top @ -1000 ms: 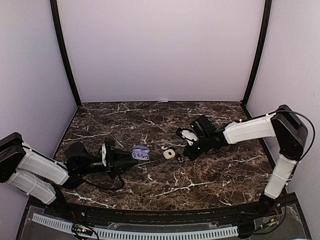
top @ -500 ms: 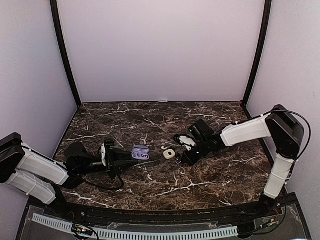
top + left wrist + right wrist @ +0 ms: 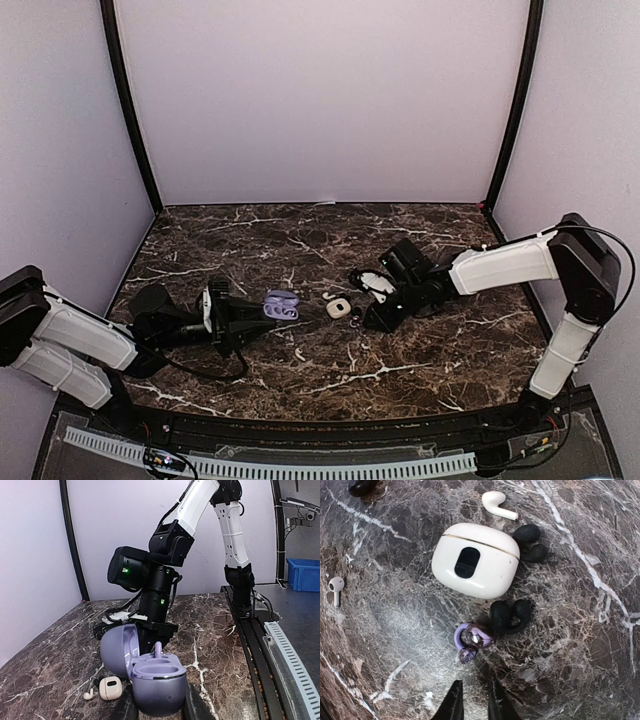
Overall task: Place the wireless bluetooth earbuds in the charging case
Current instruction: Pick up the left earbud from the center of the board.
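Observation:
My left gripper (image 3: 262, 313) is shut on the open purple charging case (image 3: 281, 305), holding it well above the table. In the left wrist view the case (image 3: 150, 675) has its lid swung back, and one purple earbud (image 3: 158, 650) stands in a socket. My right gripper (image 3: 473, 702) points down at the table with its jaws slightly apart and nothing between them. Just ahead of its tips lies a purple earbud (image 3: 472, 639), touching a black earbud (image 3: 510, 617). From above, the right gripper (image 3: 366, 318) sits just right of a white case (image 3: 338, 308).
The closed white case (image 3: 475, 560) lies beyond the purple earbud. Another black earbud (image 3: 530, 542) and a white stemmed earbud (image 3: 497, 504) lie by it. A second white earbud (image 3: 336, 587) lies to the left.
The right gripper has moved a little towards the front of the table, and its jaws have parted slightly. The left arm and the purple case have not moved.

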